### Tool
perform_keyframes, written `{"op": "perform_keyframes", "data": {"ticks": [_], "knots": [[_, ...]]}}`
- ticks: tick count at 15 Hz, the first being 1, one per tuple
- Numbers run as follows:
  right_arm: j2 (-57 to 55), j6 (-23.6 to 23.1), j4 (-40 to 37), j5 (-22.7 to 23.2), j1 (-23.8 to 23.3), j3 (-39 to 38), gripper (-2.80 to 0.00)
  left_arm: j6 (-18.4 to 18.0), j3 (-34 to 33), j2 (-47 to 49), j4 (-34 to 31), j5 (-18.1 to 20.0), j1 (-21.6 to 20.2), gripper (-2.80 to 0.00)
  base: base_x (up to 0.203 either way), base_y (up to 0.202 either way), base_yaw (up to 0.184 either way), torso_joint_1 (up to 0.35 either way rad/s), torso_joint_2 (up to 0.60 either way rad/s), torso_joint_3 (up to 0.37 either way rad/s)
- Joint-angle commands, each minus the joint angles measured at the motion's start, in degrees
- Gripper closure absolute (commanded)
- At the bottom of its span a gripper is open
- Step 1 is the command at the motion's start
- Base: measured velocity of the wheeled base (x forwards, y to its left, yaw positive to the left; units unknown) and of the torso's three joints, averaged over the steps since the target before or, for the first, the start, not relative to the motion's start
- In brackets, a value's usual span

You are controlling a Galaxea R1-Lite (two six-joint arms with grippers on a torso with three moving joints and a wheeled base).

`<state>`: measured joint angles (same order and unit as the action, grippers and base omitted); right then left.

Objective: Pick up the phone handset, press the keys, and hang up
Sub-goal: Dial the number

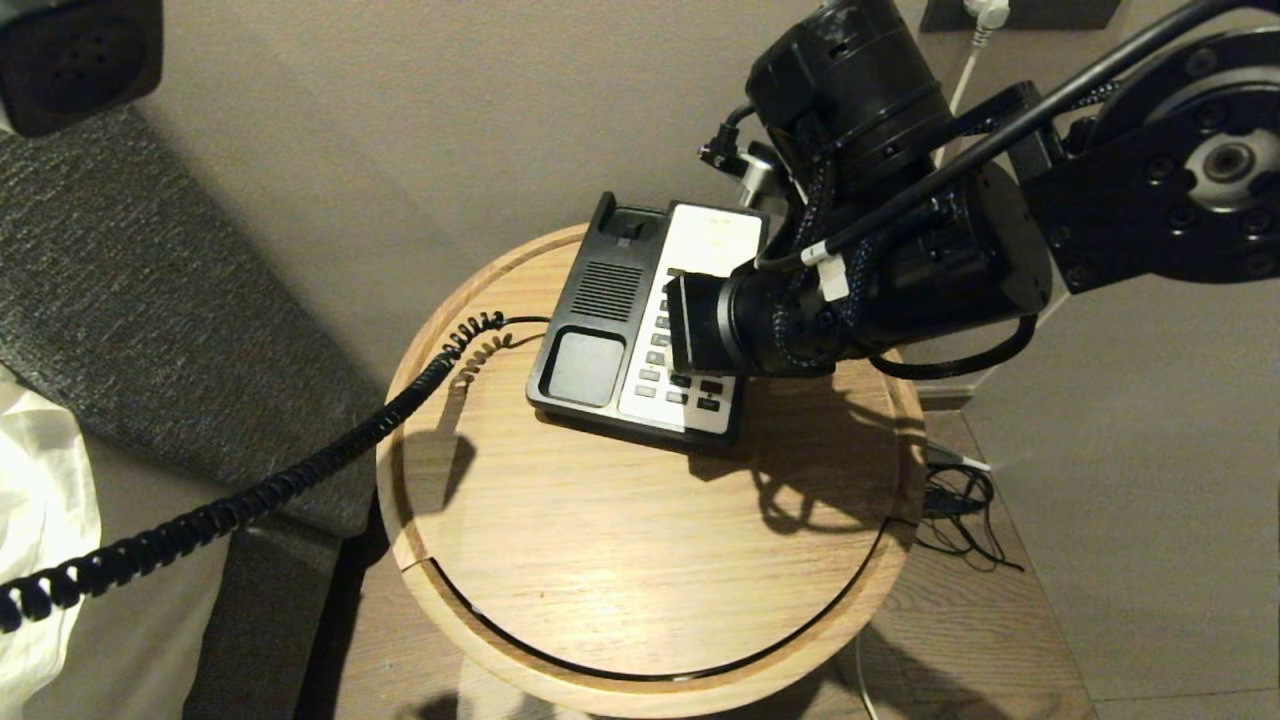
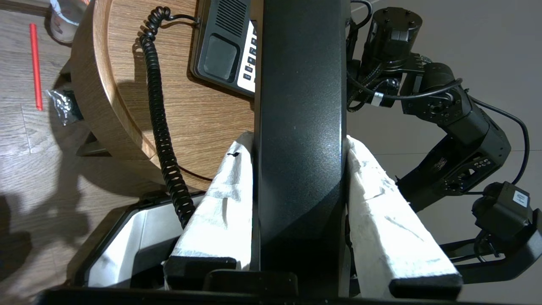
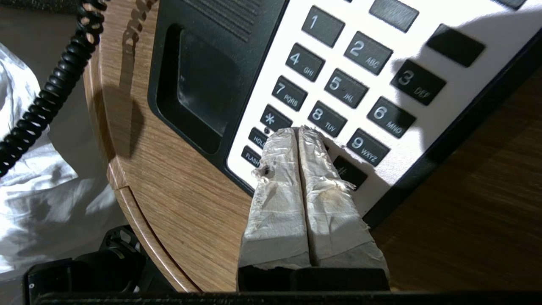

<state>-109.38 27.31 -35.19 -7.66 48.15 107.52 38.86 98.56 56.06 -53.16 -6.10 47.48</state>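
Meanwhile: 1 handset (image 2: 298, 127) in left claw (image 2: 298, 146), 1 coiled cord (image 1: 250, 500).

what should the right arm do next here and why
Probably a short push down onto the key beneath its tips. The right end effector is shut, its taped tips over the bottom row of the keys, about where the 0 would be. The left end effector holds the phone handset clear of the cradle, so dialing comes before hanging up.
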Motion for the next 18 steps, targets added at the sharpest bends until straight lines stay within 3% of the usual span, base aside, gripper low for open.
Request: {"op": "perform_keyframes", "data": {"ticks": [1,18], "knots": [[0.2,0.2,-0.4,-0.1,0.1,0.3,0.00,0.2,0.0,0.0,-0.3,-0.1,0.0,0.00,0.000,0.000,0.000,0.000,0.00,0.000],[0.3,-0.1,-0.8,-1.7,0.1,-1.2,0.00,0.3,0.0,-0.1,-0.3,0.0,0.0,0.00,0.000,0.000,0.000,0.000,0.00,0.000]]}}
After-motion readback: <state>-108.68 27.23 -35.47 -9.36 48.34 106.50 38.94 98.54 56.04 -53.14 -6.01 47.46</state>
